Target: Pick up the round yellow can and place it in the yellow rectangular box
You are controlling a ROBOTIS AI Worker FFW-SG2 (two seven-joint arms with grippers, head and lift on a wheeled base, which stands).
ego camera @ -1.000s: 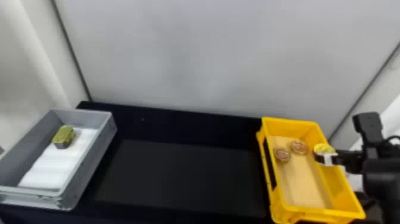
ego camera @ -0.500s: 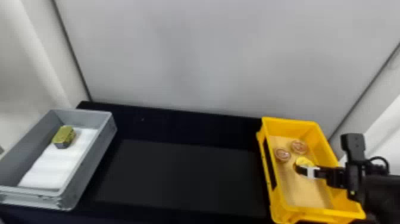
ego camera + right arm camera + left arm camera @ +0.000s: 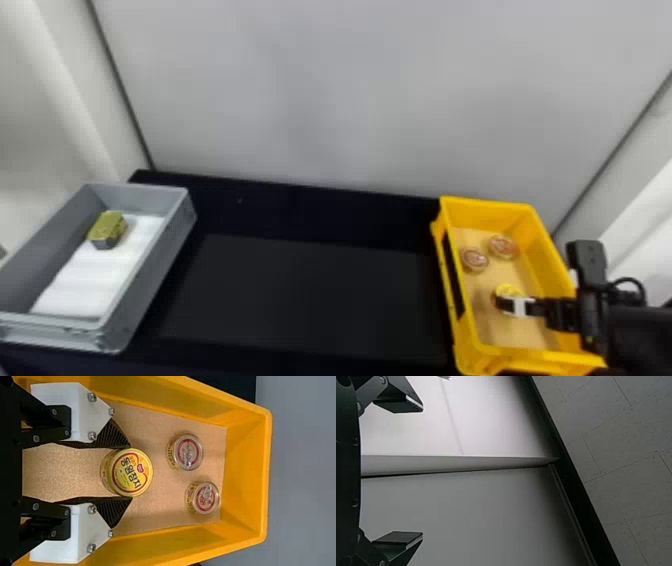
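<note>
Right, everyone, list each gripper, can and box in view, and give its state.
Left gripper: open
Right gripper: closed on the yellow can
Yellow can: held, inside the yellow box, label up
Red-topped cans: upright
Yellow box: open-topped, holding three cans
Grey box: open-topped, holding a gold block

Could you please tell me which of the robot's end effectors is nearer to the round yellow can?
Right. The right end effector has the round yellow can between its fingertips; the left end effector is away from it, facing a pale wall.
</note>
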